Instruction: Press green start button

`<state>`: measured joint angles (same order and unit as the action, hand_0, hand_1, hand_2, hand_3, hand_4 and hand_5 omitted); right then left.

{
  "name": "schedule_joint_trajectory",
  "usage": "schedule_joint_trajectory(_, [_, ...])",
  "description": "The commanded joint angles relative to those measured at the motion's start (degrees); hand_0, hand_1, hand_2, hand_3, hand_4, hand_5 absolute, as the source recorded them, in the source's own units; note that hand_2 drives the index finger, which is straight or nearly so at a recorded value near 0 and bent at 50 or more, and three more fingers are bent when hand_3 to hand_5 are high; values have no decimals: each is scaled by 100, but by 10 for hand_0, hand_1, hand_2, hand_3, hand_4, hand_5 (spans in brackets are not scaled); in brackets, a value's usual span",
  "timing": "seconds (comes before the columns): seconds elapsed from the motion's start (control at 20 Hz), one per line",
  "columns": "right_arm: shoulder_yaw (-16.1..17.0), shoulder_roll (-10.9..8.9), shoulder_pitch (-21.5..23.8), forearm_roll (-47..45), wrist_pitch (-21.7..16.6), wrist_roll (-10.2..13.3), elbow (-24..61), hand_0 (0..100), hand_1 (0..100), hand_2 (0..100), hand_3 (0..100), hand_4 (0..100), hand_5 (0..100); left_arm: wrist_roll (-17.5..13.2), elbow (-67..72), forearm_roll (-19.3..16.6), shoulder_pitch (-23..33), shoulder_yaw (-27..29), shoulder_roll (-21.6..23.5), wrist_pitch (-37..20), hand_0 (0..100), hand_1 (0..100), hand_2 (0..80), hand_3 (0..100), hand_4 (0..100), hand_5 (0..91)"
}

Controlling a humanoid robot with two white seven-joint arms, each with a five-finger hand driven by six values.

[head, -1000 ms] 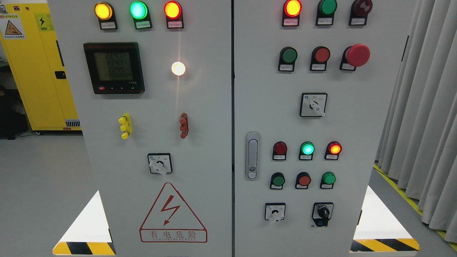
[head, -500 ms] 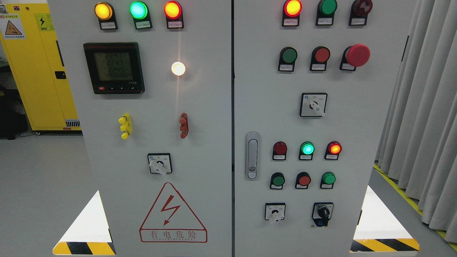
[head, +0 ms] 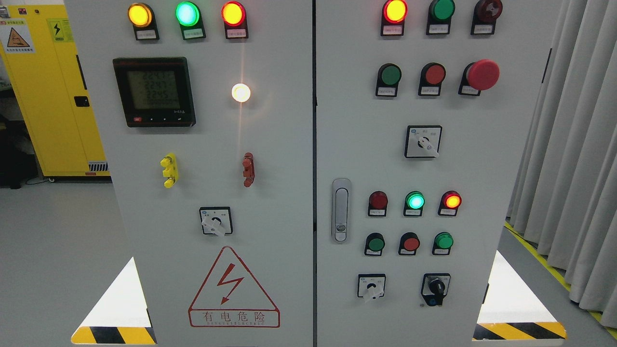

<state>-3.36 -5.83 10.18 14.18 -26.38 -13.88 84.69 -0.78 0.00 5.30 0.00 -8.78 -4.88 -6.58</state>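
A grey two-door control cabinet [head: 289, 144] fills the head view. Its right door carries green push buttons: one in the upper row [head: 390, 75] and two in the lower row, at the left [head: 375, 244] and at the right [head: 443, 240]. I cannot read the labels, so I cannot tell which is the start button. A lit green lamp [head: 415, 200] sits above the lower row. Neither of my hands shows in the picture.
Red push buttons [head: 435, 74] [head: 410, 243] and a red mushroom stop button [head: 483, 74] sit beside the green ones. Rotary switches [head: 422, 141] [head: 371, 287] [head: 436, 287], a door handle [head: 341, 210], a meter [head: 154, 91]. Yellow cabinet [head: 43, 96] at left, curtain [head: 573, 144] at right.
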Motion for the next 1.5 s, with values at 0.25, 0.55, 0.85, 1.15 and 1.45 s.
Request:
schedule_joint_trajectory(0.25, [582,-67,-402,2053,-851,8,1708,242,617,0,670,690,622,-1,-158,-3,-123,-10,-110,-2,120,556,0,0,0,0])
schedule_joint_trajectory(0.55, [705,-32,-1087,2870,-808,52,1647,247,665,0,758,728,734,-1,-158,-3,-123,-10,-110,7,120,556,0,0,0,0])
schedule_joint_trajectory(0.85, [845,-23,-1378,3239,-790,403,1743,252,675,0,857,808,820,-1,-158,-11,-123,-10,-110,-2,120,556,0,0,0,0])
schedule_joint_trajectory(1.15, [837,-23,-1878,3599,-737,351,1788,251,688,0,870,853,848,-1,-158,-3,-123,-10,-110,-2,120,556,0,0,0,0])
schedule_joint_trajectory(1.45, [600,-15,-2221,3662,-368,88,1700,256,695,0,869,849,851,-1,-158,-3,-123,-10,-110,-2,120,556,0,0,0,0])
